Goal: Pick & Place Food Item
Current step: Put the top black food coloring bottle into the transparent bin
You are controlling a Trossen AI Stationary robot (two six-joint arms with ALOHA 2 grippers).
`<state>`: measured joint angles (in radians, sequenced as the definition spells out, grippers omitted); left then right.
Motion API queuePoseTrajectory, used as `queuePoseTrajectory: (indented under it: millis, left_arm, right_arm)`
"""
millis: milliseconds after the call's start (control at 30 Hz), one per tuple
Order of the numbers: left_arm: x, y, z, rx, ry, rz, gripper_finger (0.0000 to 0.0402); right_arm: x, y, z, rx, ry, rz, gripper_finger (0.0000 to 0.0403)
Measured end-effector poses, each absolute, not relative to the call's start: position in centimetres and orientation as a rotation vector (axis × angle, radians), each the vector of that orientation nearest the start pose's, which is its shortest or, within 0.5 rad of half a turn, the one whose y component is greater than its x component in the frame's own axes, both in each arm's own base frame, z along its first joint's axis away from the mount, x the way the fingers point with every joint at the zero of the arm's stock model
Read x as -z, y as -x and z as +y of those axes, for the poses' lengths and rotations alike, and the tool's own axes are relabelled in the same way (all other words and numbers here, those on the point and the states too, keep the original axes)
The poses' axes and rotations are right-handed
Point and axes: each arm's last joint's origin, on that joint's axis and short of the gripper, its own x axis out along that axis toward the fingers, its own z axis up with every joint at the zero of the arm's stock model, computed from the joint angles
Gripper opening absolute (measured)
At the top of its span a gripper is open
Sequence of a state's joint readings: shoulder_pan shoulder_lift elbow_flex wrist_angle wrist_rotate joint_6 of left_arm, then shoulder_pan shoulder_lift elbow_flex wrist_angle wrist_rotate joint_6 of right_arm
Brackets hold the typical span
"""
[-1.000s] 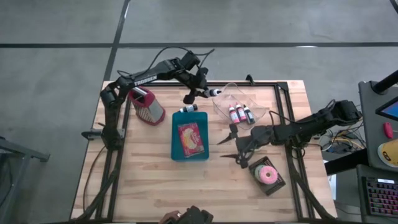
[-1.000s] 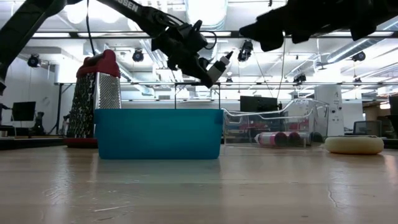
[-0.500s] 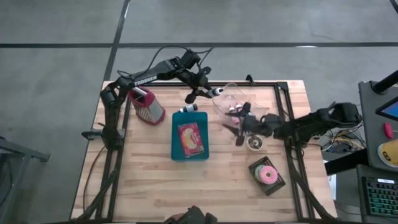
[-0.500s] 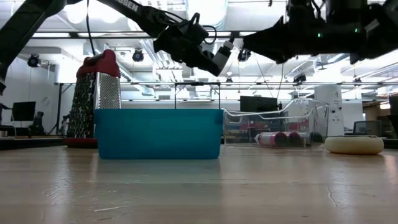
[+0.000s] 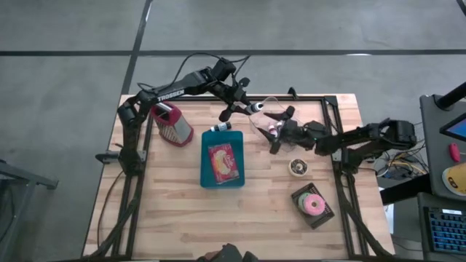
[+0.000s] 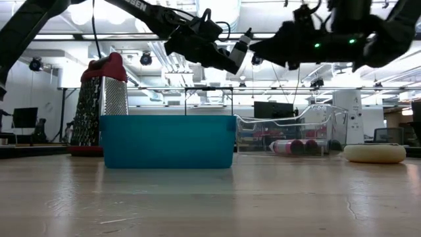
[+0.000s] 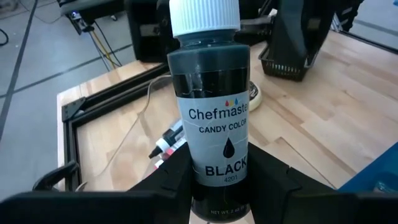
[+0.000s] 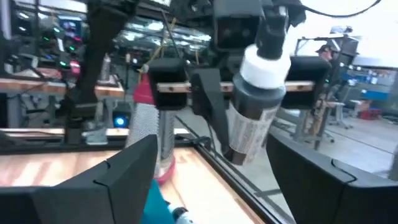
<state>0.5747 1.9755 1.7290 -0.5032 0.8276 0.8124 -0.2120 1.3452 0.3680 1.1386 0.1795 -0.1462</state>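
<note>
1. While the high view shows only a small white-capped thing in the left gripper (image 5: 246,108), the left wrist view reads its label: a bottle of black candy colour (image 7: 211,106) from Chefmaster, clamped between the left fingers (image 7: 168,180) by its lower part.
2. In the high view this bottle (image 5: 251,108) is above the bench (image 5: 160,211) at about 12 o'clock, at the left, far edge of the clear tub (image 5: 273,116).
3. The right gripper (image 5: 280,129) is over the clear tub and its fingers stand wide apart, with nothing between them. The right wrist view looks between these fingers (image 8: 124,180) straight at the bottle (image 8: 258,106), which is near but not touched.
4. The low view shows both arms high above the bench, with the bottle's white cap (image 6: 242,45) pointing toward the right gripper (image 6: 266,49).
5. The low view hides what is in the blue bin (image 6: 168,141); the high view shows a red food packet (image 5: 223,161) lying flat in it (image 5: 205,145), near the bench centre.
6. The clear tub (image 6: 289,135) holds small bottles with pink labels (image 6: 293,146).
7. A second small bottle (image 5: 220,127) lies just outside the blue bin, at its 12 o'clock edge.
8. At 4 o'clock a dark tray (image 5: 325,216) holds a pink doughnut (image 5: 314,204); a pale doughnut (image 5: 298,167) lies on the bench just beyond it.
9. The red-topped grater (image 5: 173,124) stands at 10 o'clock.
</note>
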Motion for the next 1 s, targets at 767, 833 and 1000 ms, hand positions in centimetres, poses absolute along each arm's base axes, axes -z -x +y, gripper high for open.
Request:
queuePoseTrajectory:
  millis: [767, 833, 1000]
  left_arm:
    - [-27.3, -38.0, 22.0, 0.455, -0.291, 0.429, 0.0116]
    - [-27.3, -38.0, 22.0, 0.455, -0.291, 0.429, 0.0116]
    - [-27.4, -38.1, 22.1, 0.451, -0.298, 0.414, 0.0116]
  right_arm:
    - [-21.8, -25.8, -9.5, 0.396, 0.155, -0.197, 0.0295]
    - [-21.8, -26.1, -9.6, 0.38, 0.157, -0.194, 0.0295]
    - [-21.4, -27.0, -9.9, 0.354, 0.142, -0.177, 0.0292]
